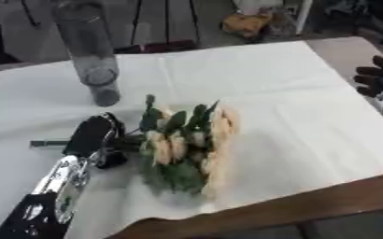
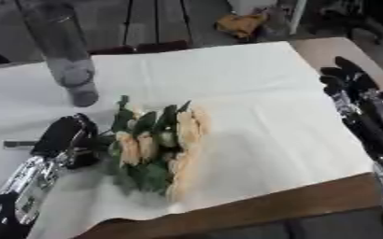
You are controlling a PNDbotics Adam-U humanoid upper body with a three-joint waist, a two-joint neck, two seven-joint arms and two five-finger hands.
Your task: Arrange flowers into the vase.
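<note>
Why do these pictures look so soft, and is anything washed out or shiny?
Left eye view: everything is blurred, the flowers smear together, and the white cloth looks washed out. Right eye view: equally soft, with glints on the silver forearm behind the left robot hand; the clear vase looks hazy.

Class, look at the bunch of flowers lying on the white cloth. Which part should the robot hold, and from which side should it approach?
Probably the stems, from the left. The flowers lie flat, stems pointing left, where the left hand is already at them; the blooms look too delicate to grip.
</note>
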